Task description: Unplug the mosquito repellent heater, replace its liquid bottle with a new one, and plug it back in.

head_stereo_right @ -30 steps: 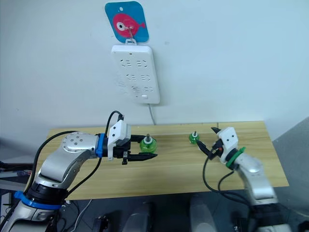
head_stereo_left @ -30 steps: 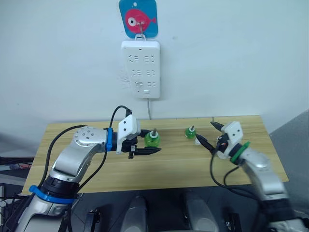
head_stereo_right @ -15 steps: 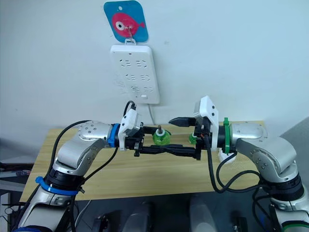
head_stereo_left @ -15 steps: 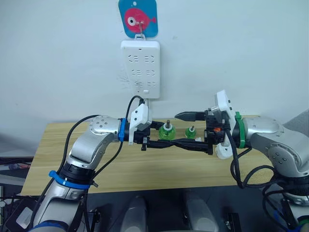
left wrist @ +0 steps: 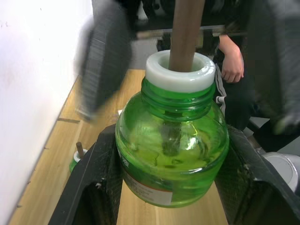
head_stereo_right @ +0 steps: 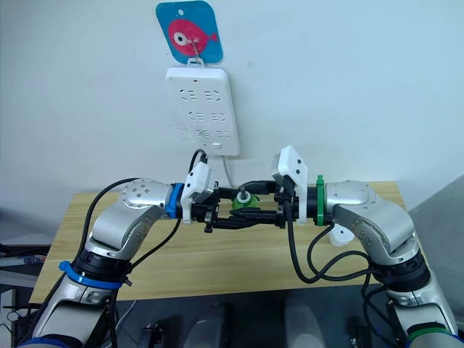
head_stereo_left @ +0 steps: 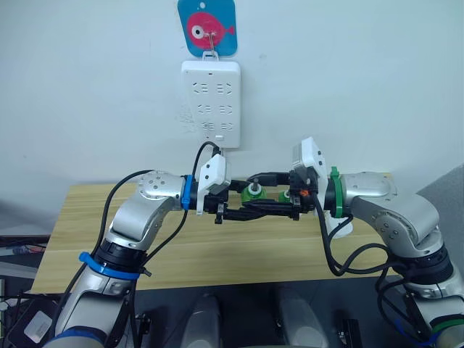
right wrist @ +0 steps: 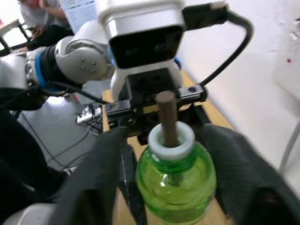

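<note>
My left gripper is shut on a green liquid bottle with a white collar and a brown wick, holding it upright above the table by its body. From the opposite side my right gripper stands open, one finger on each side of the bottle's upper part with a gap showing. A second small green bottle stands on the table behind. A small white object lies on the table under my right forearm; it may be the mosquito repellent heater, but I cannot tell.
A long white power strip hangs on the wall under a blue fish hook, its cord dropping behind the wooden table. A seated person shows in the background of the left wrist view.
My left gripper has raised the green bottle it already held slightly and carried it right. My right arm has swung up and left, bringing its open fingers around the bottle.
</note>
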You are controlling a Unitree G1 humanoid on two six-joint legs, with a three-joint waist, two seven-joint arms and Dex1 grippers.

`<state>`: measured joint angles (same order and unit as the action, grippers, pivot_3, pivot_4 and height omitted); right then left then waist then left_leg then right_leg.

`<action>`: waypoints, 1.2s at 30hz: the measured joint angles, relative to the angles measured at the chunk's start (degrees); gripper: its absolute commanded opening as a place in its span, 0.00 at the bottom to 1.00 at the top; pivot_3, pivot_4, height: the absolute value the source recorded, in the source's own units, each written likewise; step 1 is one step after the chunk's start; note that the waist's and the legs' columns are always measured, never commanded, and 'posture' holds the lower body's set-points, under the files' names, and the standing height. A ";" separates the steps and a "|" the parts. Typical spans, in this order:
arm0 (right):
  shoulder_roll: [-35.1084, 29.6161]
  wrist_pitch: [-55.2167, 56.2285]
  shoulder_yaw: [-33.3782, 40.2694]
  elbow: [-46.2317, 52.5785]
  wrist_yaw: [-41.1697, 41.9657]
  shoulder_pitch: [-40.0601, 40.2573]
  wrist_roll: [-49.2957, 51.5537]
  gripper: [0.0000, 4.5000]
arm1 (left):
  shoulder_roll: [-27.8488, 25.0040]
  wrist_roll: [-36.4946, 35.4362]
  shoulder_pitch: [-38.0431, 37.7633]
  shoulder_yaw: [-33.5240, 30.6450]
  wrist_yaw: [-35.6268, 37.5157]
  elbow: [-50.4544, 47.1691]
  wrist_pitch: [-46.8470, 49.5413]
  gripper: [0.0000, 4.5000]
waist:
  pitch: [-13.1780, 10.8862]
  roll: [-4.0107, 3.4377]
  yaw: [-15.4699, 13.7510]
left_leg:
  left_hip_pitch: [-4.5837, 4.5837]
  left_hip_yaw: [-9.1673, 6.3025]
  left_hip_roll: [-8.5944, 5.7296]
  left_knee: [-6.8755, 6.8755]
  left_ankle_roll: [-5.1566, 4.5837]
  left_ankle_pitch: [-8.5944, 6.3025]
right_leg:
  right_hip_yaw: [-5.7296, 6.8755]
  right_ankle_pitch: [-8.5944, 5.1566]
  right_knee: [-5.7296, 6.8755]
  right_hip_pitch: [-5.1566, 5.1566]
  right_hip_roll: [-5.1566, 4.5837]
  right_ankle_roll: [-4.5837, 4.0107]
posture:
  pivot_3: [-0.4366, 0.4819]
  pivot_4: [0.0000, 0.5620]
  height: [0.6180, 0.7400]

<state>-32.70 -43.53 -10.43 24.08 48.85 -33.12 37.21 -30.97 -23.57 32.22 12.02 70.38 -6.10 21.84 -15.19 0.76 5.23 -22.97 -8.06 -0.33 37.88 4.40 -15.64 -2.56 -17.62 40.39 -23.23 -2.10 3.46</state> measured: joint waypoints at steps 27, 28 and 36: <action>7.84 -12.19 25.19 -1.73 -21.24 1.47 23.68 0.18 | 8.59 -17.81 2.17 -11.79 -14.88 1.90 25.50 1.00 | 0.04 0.00 0.56 | -0.04 -0.01 -0.01 0.02 0.20 0.11 | 0.03 0.00 0.05 0.00 -0.06 0.00 | 0.29 0.34 1.00; 9.35 -12.48 26.58 -1.62 -24.90 2.19 27.17 0.18 | 10.20 -20.20 2.29 -13.13 -17.17 1.82 28.06 1.00 | 0.04 0.00 0.69 | -0.04 -0.02 0.00 0.02 0.21 0.12 | 0.02 0.00 0.05 0.00 -0.07 0.00 | 0.28 0.34 1.00; 19.00 -6.03 29.04 1.08 -53.98 7.06 53.31 0.18 | 21.71 -37.56 6.70 -23.20 -37.01 -0.11 39.45 1.00 | 0.09 -0.03 2.11 | -0.02 0.08 -0.01 0.06 0.21 0.12 | -0.02 0.00 0.20 -0.03 -0.07 0.00 | 0.29 0.34 1.00</action>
<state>-13.70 -49.56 18.61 25.16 -5.13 -26.06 90.52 -9.26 -61.14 38.92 -11.18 33.37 -6.21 61.28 -15.09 0.72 7.33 -22.99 -7.97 -0.34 37.94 4.61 -15.52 -2.58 -17.62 40.59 -23.25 -2.18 3.47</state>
